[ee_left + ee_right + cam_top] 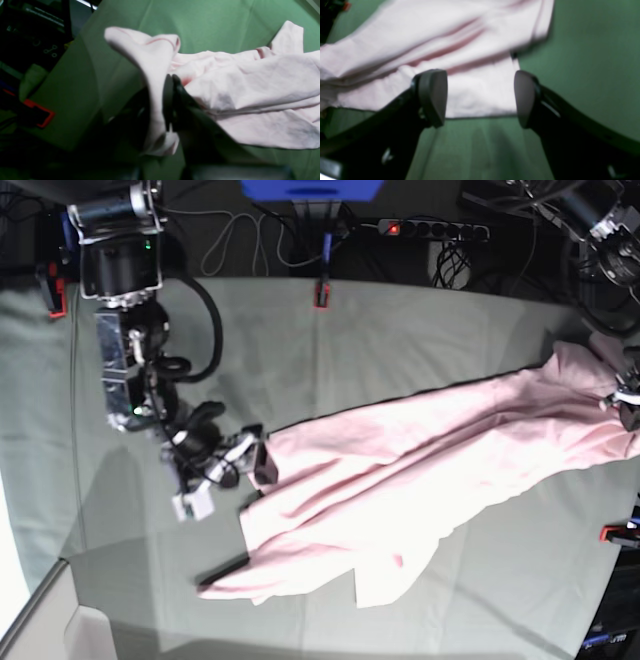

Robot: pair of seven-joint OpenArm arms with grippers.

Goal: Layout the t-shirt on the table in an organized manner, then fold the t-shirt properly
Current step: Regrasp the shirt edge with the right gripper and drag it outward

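One t-shirt [430,455], pale pink, lying stretched and rumpled in a long diagonal band across the table [380,340], running from the near left of the base view up to the far right edge; one end spreading in loose folds toward the table's front, the other end being lifted off the surface at the right edge; one table, covered in creased grey-green cloth, carrying a red-and-black clamp [321,293] at its far edge and another clamp [618,533] at its right edge; left gripper [172,100] clenching a fold of the t-shirt [250,87], jaws pressed together with cloth draping over and hanging down on one side; right gripper [480,98] standing released, jaws wide apart, hovering just above the hem of the t-shirt [460,50] and holding nothing; right gripper [250,463] sitting at the shirt's left end in the base view.
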